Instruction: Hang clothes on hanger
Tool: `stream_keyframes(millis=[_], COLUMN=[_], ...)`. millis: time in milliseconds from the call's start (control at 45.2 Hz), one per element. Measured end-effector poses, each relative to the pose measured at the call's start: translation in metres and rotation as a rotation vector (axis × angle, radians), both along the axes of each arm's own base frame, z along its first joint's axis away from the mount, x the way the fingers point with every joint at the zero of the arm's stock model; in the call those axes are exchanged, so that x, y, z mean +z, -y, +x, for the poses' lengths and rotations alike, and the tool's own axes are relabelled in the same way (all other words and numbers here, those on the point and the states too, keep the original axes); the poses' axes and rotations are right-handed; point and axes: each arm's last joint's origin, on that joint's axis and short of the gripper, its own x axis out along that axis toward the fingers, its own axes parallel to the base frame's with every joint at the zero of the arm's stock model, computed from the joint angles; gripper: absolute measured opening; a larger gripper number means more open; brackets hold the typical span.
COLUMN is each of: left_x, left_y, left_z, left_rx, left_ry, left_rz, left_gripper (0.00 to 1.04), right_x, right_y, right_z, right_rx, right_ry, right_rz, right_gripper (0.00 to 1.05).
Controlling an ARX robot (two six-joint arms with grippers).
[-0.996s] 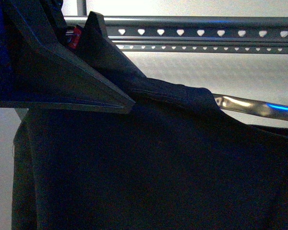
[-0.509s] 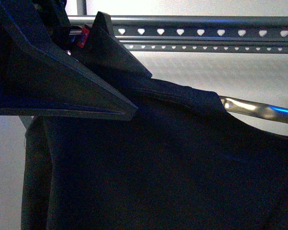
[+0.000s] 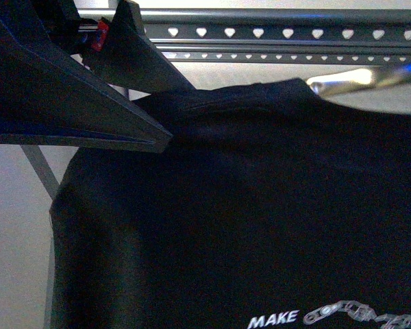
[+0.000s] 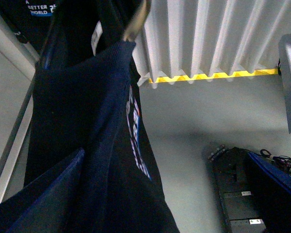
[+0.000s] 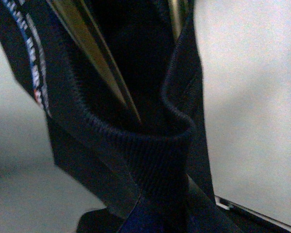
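Lab-like room: pleated backdrop curtain [image 4: 213,39], yellow floor tape [image 4: 208,76].

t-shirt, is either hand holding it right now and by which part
Yes: the left hand is open around the black T-shirt at its shoulder fabric; the right hand's hold appears to be at the ribbed collar.

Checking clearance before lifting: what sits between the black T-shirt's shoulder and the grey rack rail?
Front view: pale wall, a shiny metal bar and a dark gripper jaw show between the black T-shirt and grey heart-punched rack rail.

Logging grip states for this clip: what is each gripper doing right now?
Left gripper: open around the T-shirt near its shoulder.
Right gripper: fingertips out of view; the ribbed collar fills its wrist view, so cannot be told.
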Motion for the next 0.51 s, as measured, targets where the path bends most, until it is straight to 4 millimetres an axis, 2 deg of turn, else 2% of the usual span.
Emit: stream_keyframes(millis=[221, 266, 376, 509], left_x=[0.0, 0.001, 0.001, 0.001], left_y=[-0.001, -0.001, -0.001, -0.001], left_z=[0.0, 0.0, -0.001, 0.0], left_rx=[0.002, 0.001, 0.002, 0.003], left_ry=[0.001, 0.002, 0.003, 0.004], left_rz=[-0.001, -0.002, -0.001, 0.0], left_gripper=[0.98, 0.98, 0.98, 0.98], right_x=[0.054, 0.058, 0.055, 0.04], right_y=[-0.007, -0.007, -0.007, -0.009], right_z=[-0.003, -0.004, -0.005, -0.006], right_rx=[0.018, 0.021, 0.03, 0.045], right_ry=[0.154, 0.169, 0.169, 0.136], right_rz=[-0.022, -0.022, -0.015, 0.011], right_gripper=[0.04, 0.04, 0.04, 0.04])
